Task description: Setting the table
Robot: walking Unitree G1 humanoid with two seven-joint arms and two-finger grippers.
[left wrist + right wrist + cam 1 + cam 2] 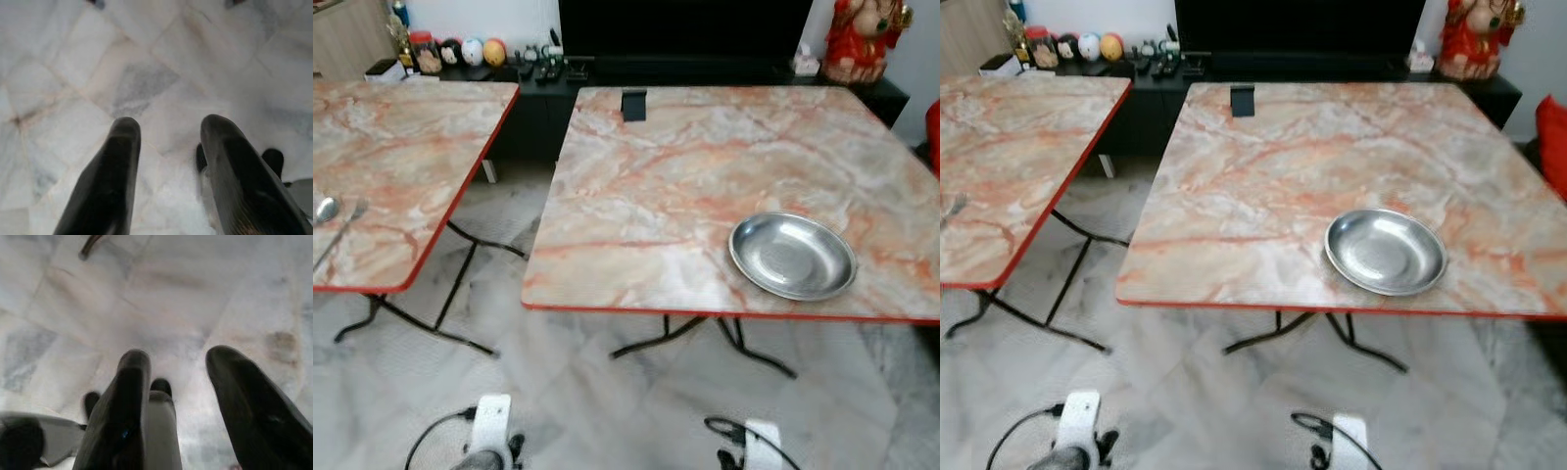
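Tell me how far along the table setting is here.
Early. Done: a steel plate sits on the right table. In hand: nothing; left gripper and right gripper hang open over the floor. Left: spoon and fork lie on the left table, away from the plate.

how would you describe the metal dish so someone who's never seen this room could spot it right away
Two marble-patterned tables with red edges stand side by side; look at the right-hand table, the one directly ahead. Near the middle of its front edge sits a round, shallow steel dish, empty and shiny. The only other thing on that table is a small dark object at the far edge, and the spoon lies on the other table.
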